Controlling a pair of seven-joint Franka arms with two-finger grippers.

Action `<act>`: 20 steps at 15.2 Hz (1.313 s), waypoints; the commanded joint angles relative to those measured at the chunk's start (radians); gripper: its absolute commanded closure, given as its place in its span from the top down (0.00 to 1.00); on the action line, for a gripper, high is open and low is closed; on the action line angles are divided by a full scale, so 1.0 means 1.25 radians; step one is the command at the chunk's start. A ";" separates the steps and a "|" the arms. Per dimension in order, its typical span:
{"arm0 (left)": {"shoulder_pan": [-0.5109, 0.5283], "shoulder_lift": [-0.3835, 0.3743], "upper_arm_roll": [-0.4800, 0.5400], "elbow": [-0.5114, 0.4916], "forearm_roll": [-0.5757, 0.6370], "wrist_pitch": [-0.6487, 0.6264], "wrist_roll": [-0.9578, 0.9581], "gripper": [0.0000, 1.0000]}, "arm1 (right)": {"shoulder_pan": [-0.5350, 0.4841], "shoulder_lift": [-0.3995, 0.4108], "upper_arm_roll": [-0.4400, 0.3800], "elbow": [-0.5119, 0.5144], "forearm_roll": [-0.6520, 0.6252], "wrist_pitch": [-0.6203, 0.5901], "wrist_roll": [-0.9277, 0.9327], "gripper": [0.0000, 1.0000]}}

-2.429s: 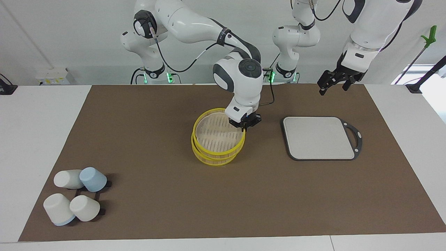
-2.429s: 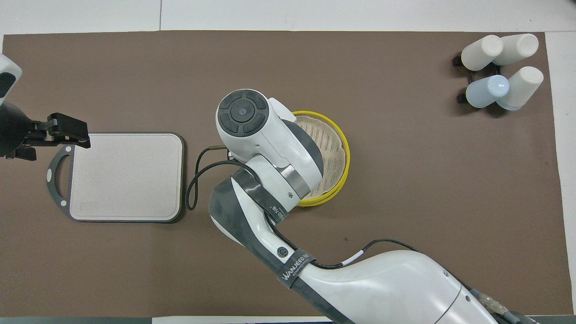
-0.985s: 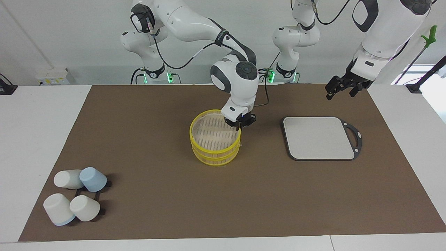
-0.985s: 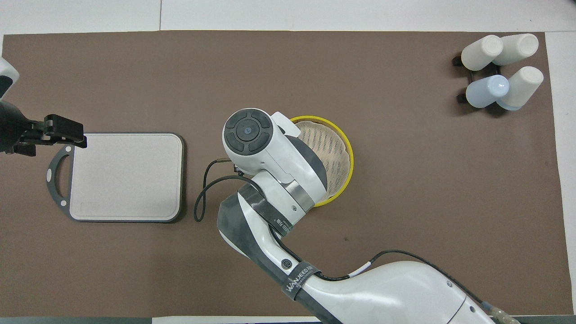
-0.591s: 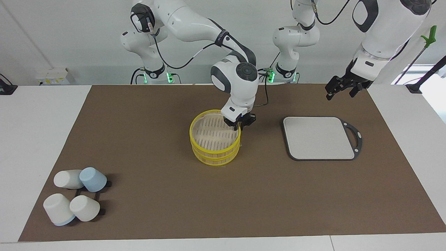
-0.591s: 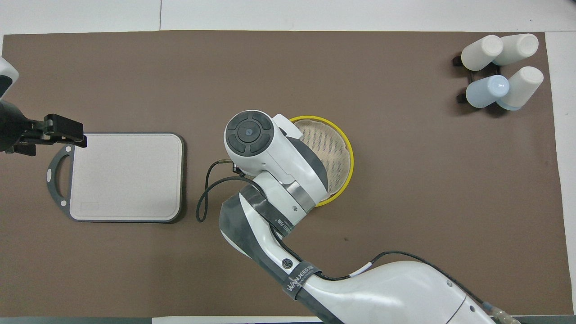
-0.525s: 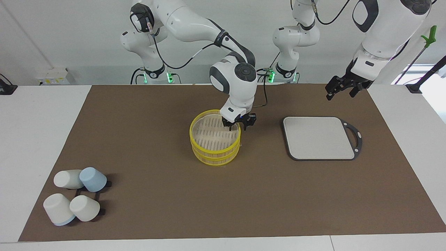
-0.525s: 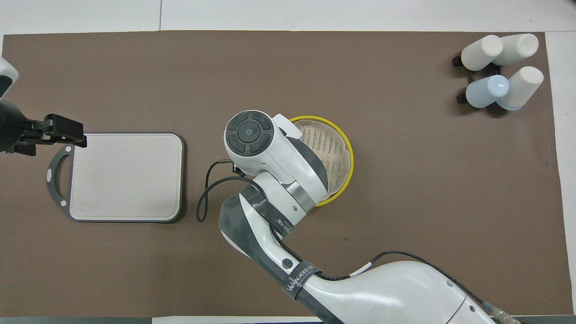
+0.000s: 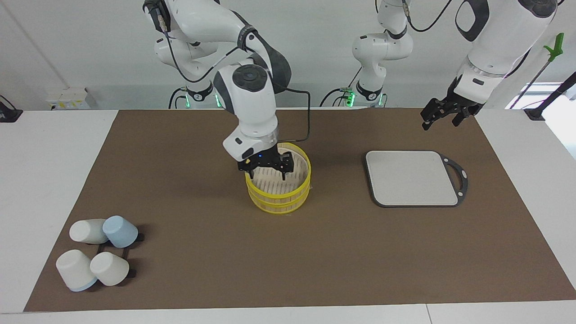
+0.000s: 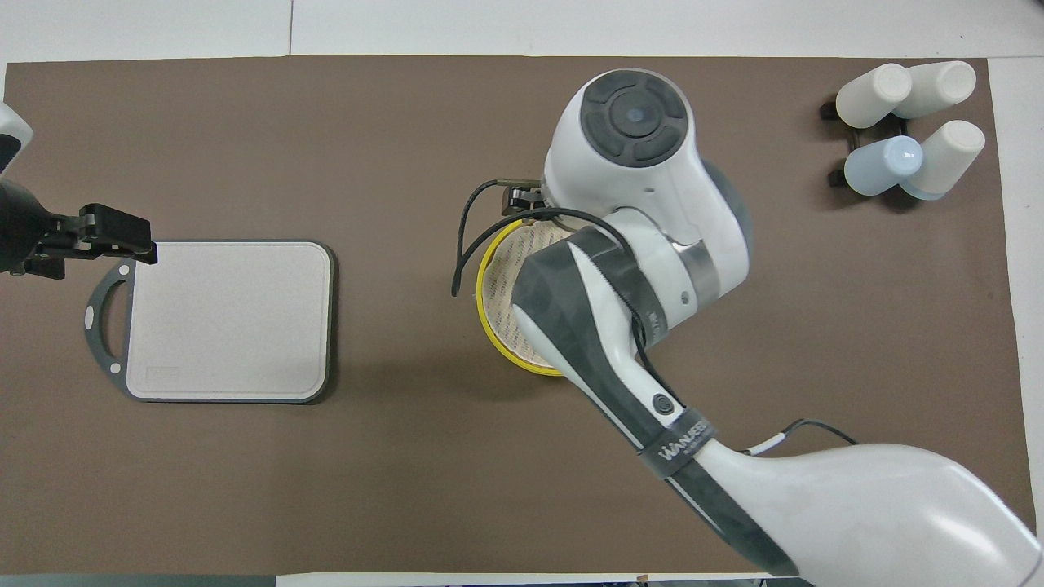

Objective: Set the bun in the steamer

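The steamer (image 9: 279, 198) is a round yellow-rimmed stacked basket at the middle of the brown mat, with pale slats showing inside its top rim. It also shows in the overhead view (image 10: 483, 318), mostly covered by the right arm. My right gripper (image 9: 267, 171) is open and empty, its fingers spread just over the steamer's top, pointing down. My left gripper (image 9: 440, 116) is open and empty, up in the air over the mat beside the grey board's handle; it also shows in the overhead view (image 10: 114, 235). The bun is not in view.
A grey square board (image 9: 411, 177) with a dark handle lies toward the left arm's end, and shows in the overhead view (image 10: 228, 318). Several white and pale blue cups (image 9: 96, 252) lie on a black rack at the right arm's end, farthest from the robots, also seen from overhead (image 10: 905, 130).
My right gripper opened at the steamer's rim on the board's side, then swung across over its top. Earlier the tilted top tier settled level. The left arm waits.
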 commanded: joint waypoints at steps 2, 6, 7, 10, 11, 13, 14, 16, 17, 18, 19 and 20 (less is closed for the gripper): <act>0.013 -0.011 -0.007 -0.020 -0.010 0.023 0.013 1.00 | -0.091 -0.077 0.010 -0.018 0.003 -0.146 -0.082 1.00; 0.013 -0.011 -0.007 -0.020 -0.010 0.024 0.015 1.00 | -0.212 -0.168 0.010 -0.047 0.003 -0.293 -0.229 1.00; 0.013 -0.011 -0.007 -0.020 -0.010 0.024 0.015 1.00 | -0.239 -0.189 0.011 -0.062 0.004 -0.312 -0.259 1.00; 0.013 -0.011 -0.007 -0.020 -0.010 0.024 0.015 1.00 | -0.292 -0.261 0.012 -0.156 0.005 -0.299 -0.315 1.00; 0.013 -0.011 -0.007 -0.020 -0.010 0.024 0.015 1.00 | -0.295 -0.297 0.014 -0.201 0.005 -0.273 -0.319 1.00; 0.013 -0.011 -0.007 -0.020 -0.010 0.024 0.015 1.00 | -0.292 -0.350 0.014 -0.267 0.005 -0.241 -0.319 1.00; 0.013 -0.011 -0.007 -0.021 -0.010 0.024 0.015 1.00 | -0.291 -0.362 0.014 -0.279 0.005 -0.240 -0.319 1.00; 0.013 -0.012 -0.007 -0.024 -0.010 0.024 0.016 1.00 | -0.250 -0.370 -0.011 -0.291 0.000 -0.231 -0.319 1.00; 0.013 -0.012 -0.007 -0.024 -0.010 0.024 0.016 1.00 | -0.231 -0.370 -0.028 -0.296 -0.004 -0.213 -0.321 1.00; 0.013 -0.012 -0.007 -0.024 -0.010 0.024 0.017 1.00 | -0.232 -0.368 -0.033 -0.296 -0.007 -0.199 -0.322 1.00; 0.013 -0.011 -0.007 -0.024 -0.009 0.024 0.018 1.00 | -0.236 -0.368 -0.037 -0.296 -0.006 -0.192 -0.325 1.00; 0.013 -0.012 -0.007 -0.024 -0.009 0.024 0.024 1.00 | -0.235 -0.368 -0.037 -0.299 -0.005 -0.157 -0.344 1.00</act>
